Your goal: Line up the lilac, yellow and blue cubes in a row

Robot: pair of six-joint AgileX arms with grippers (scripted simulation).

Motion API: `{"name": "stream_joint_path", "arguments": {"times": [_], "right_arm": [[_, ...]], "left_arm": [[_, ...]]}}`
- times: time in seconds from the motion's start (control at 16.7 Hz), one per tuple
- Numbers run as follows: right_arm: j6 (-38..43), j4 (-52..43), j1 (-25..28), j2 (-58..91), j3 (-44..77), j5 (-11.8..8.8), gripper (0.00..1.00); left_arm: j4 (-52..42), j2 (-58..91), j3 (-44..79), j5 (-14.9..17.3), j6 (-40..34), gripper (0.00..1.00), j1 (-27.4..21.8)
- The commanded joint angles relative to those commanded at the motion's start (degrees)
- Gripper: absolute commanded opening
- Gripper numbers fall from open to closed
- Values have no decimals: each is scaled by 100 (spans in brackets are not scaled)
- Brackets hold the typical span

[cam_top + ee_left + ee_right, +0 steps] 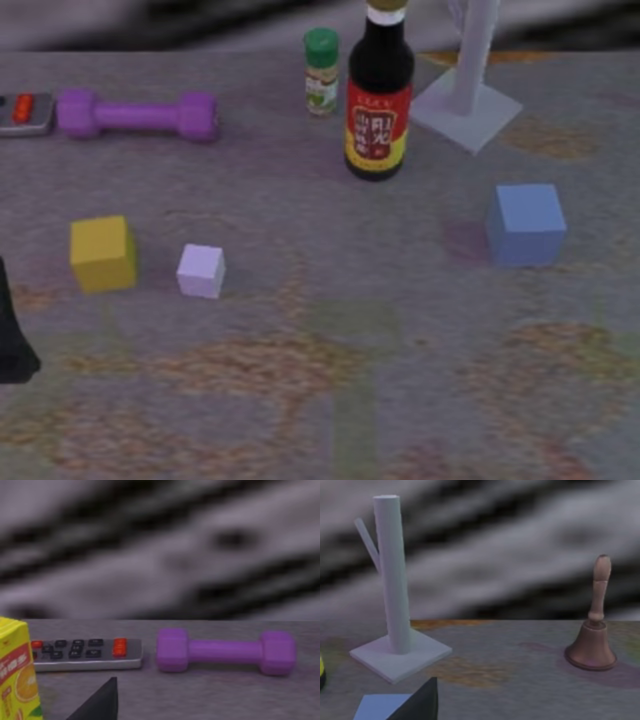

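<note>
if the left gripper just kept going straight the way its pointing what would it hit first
Probably the remote control, which lies just ahead of the left gripper's dark fingertip in the left wrist view; the purple dumbbell sits beside it. Depth is uncertain.

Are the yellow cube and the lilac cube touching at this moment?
Apart. The top view shows a strip of bare table between the yellow cube and the lilac cube, which sit side by side at the left.

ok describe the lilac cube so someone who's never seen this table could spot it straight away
Start at the purple dumbbell at the table's far left. In front of it sits the yellow cube, and just to its right, apart from it, the lilac cube. It is the smallest and palest cube; the blue cube sits far right.
</note>
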State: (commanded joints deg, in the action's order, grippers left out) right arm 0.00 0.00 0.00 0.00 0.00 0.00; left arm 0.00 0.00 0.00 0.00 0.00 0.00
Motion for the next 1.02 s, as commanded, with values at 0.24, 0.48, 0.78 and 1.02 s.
{"name": "stream_joint_path", "arguments": {"times": [0.24,0.48,0.78,1.02], "right_arm": [[0,0,0,0,0,0,100],[0,0,0,0,0,0,100],[0,0,0,0,0,0,100],[0,0,0,0,0,0,100]], "left_arm": [[-116,174,172,10,-24,100,-49],[-762,1255,1188,27,-157,100,-278],[-2093,3942,3248,16,-406,100,-702],[-3365,6623,5048,1,-617,100,-1097]]}}
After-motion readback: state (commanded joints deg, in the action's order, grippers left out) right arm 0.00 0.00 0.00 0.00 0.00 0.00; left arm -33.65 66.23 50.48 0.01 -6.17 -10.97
